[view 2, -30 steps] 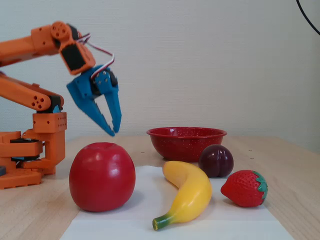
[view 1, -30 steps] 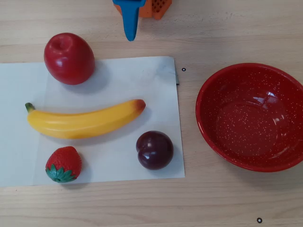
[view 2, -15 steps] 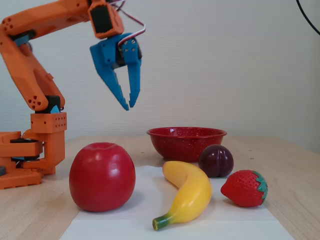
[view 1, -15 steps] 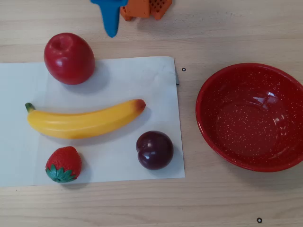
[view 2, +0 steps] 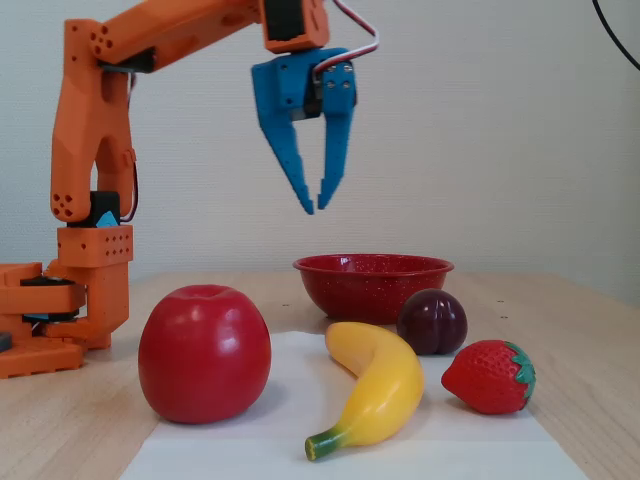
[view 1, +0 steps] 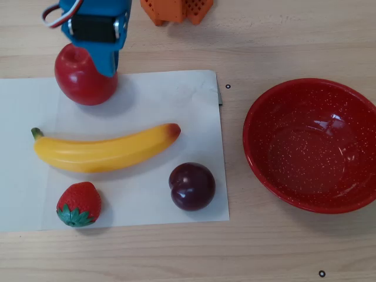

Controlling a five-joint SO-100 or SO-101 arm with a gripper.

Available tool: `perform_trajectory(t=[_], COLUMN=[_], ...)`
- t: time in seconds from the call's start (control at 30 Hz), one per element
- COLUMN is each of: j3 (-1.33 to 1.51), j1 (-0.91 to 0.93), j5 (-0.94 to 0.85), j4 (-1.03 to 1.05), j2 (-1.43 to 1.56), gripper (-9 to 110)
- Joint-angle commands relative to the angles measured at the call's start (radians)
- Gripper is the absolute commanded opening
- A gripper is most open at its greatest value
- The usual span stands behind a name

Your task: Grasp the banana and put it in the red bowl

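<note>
The yellow banana lies across the white paper sheet, green stem to the left and reddish tip to the right in the overhead view; in the fixed view the banana points its stem toward the camera. The red bowl sits empty on the wood to the right of the paper, and the red bowl stands behind the fruit in the fixed view. My blue gripper hangs high above the table, tips down and a little apart, holding nothing. From overhead the gripper overlaps the apple's top, well clear of the banana.
A red apple sits at the paper's far left corner, a dark plum and a strawberry at its near side. The white paper lies under the fruit. The orange arm base stands at the left.
The arm has risen and swung out from its base over the table. In the overhead view the gripper has moved left and down the picture, over the apple. No fruit has moved.
</note>
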Motion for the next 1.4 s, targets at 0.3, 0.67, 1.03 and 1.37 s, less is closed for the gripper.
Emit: perform_trajectory(t=[0.3,0.67,1.03,1.37], j3=[-0.238,-0.219,-0.201,-0.209], j1=[-0.067,-0.072,-0.069,-0.081], j5=[0.176,0.184,0.193,0.253], j4=[0.110,0.089,-0.021,-0.051], j2=[-0.133,-0.238,-0.336,-0.430], gripper=[17,51,70,92])
